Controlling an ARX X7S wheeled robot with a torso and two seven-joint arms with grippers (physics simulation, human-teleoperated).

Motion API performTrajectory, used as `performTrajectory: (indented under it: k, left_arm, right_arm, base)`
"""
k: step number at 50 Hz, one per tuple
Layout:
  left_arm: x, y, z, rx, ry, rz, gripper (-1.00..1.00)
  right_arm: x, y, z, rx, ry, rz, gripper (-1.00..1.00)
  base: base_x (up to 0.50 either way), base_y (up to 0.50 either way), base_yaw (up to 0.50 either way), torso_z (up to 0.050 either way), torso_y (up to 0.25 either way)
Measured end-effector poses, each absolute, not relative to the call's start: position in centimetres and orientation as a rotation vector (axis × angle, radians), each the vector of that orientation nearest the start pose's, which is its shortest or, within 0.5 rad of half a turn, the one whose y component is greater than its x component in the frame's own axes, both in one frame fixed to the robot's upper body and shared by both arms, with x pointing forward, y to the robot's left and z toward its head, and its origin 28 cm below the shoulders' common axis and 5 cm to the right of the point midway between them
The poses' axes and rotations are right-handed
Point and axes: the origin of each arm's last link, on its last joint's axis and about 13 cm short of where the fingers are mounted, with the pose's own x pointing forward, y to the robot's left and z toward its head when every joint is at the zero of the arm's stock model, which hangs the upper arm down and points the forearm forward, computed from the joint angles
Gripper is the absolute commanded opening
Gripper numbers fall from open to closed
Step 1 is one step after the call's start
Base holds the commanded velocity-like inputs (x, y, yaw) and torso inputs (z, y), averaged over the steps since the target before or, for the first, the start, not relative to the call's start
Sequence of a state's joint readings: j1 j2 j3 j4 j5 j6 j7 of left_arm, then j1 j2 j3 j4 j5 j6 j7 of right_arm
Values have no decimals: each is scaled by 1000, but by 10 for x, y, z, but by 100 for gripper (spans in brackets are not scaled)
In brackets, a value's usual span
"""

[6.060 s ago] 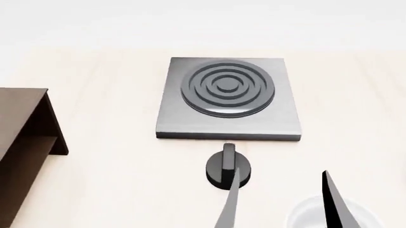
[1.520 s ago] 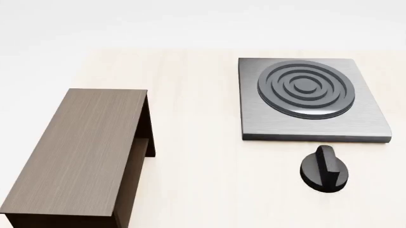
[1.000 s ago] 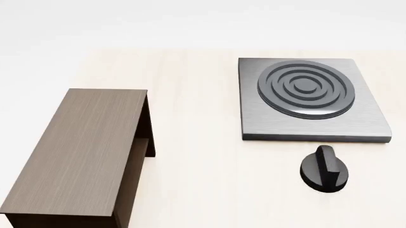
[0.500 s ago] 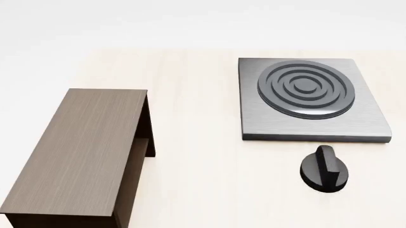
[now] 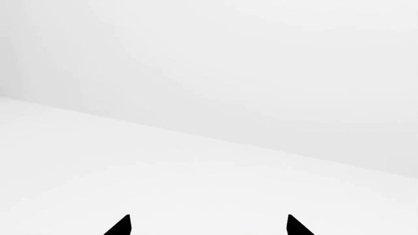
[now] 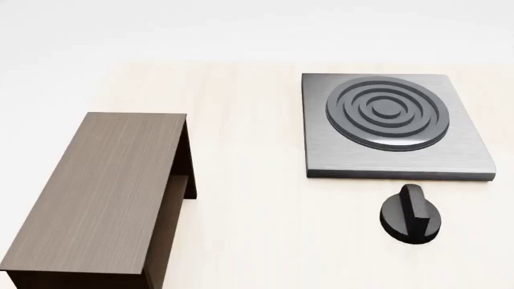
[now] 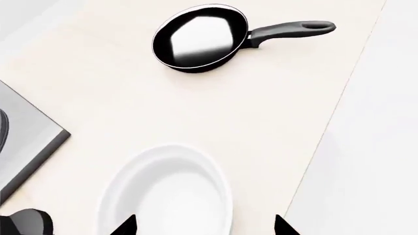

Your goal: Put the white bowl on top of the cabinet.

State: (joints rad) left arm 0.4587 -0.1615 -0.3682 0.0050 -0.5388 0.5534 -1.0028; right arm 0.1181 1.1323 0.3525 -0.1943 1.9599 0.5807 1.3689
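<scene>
In the right wrist view the white bowl (image 7: pixel 166 196) stands upright and empty on the pale wooden table. My right gripper (image 7: pixel 205 226) is open just above it, one fingertip near the bowl's outer wall and the other over bare table past its rim, holding nothing. The dark brown cabinet (image 6: pixel 105 198) stands at the left of the head view with its long flat top bare; neither the bowl nor any arm shows in that view. My left gripper (image 5: pixel 207 226) is open and faces only blank white surroundings.
A black frying pan (image 7: pixel 199 38) lies beyond the bowl, its handle pointing toward the table edge (image 7: pixel 333 122). The grey stove plate (image 6: pixel 393 126) and a black knob (image 6: pixel 411 215) sit to the right of the cabinet, with bare table between them.
Six seconds ago the head view was centred on the stove, with the right gripper and bowl at its lower right. It has since turned left onto the cabinet. Nothing moved in the last 1.5 seconds.
</scene>
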Motion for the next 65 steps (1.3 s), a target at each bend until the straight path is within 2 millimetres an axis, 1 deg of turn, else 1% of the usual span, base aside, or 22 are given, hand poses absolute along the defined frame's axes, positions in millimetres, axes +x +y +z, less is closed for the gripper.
performTrajectory:
  k: [13,31,53,65]
  left_arm:
    - [80,325,2,-264,-131,1479,100]
    - [82,325,2,-257,-130,1477,100]
    - [82,325,2,-253,-129,1476,100]
    - [83,324,2,-246,-128,1474,100]
  right_arm:
    - [202,-282,222,509,529,-893,100]
    - [204,-295,198,556,573,-920,100]
    - [225,-294,182,554,613,-880,100]
    - [230,-296,168,561,638,-886,100]
  base:
    - [0,0,0,0,0]
    - [0,0,0,0,0]
    - [0,0,0,0,0]
    - [0,0,0,0,0]
